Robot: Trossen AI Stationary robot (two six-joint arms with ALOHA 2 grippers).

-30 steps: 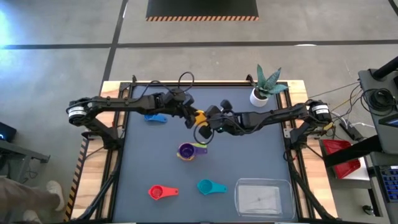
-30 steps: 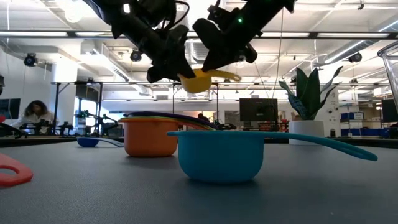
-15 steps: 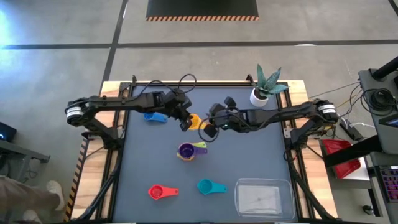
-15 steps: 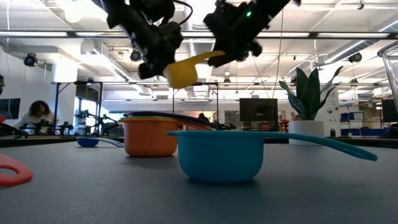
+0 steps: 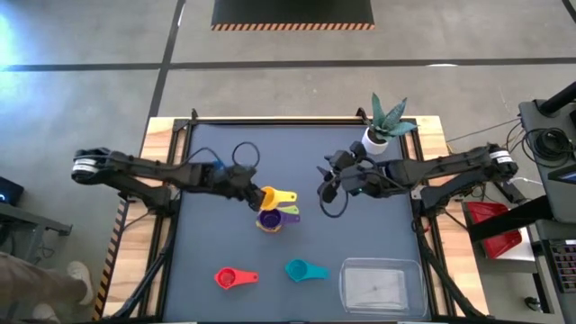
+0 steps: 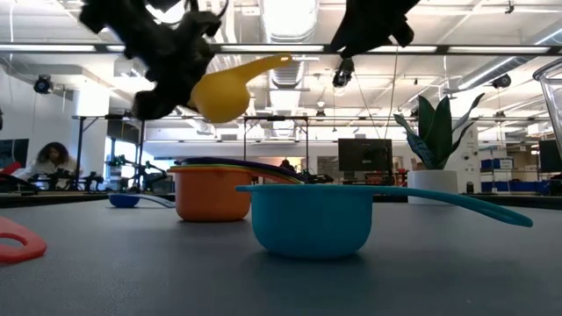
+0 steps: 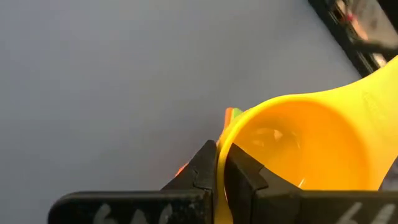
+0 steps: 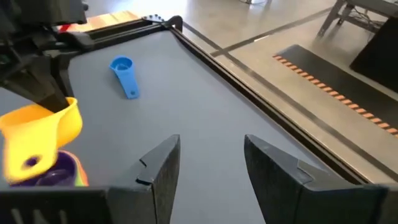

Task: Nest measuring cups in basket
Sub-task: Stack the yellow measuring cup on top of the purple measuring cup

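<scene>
The measuring cups are spread over the dark table (image 5: 360, 234), and the clear basket (image 5: 381, 286) sits at the near right corner with no cup in it. It lies well apart from the partial stack (image 5: 273, 218) at the table's centre, where the purple cup (image 5: 269, 217) tops an orange cup (image 6: 209, 193) with green and purple handle edges showing at the side. The teal cup (image 5: 301, 269) and red cup (image 5: 229, 277) lie singly near the front edge, the teal one between the stack and the basket side, the red one front-left of the stack. The blue cup (image 8: 123, 70) lies at the far left of the table.

The left gripper (image 5: 255, 191) grips the yellow cup (image 5: 273, 197) by the bowl rim: its fingers (image 7: 211, 169) are closed on the rim wall. The cup hangs in the air, bowl nearest the jaws, handle pointing away toward the right arm and tilted upward in the low view.

The deciding relation is vertical. The yellow bowl sits above the stack and just to its far side, so the coming move appears to be a short descent and a levelling of the cup into the purple bowl. The left arm is the nearer one to the stack.

The right gripper (image 5: 328, 183) hovers with its fingers (image 8: 163, 165) apart and empty, right of the yellow handle and not touching it.
</scene>
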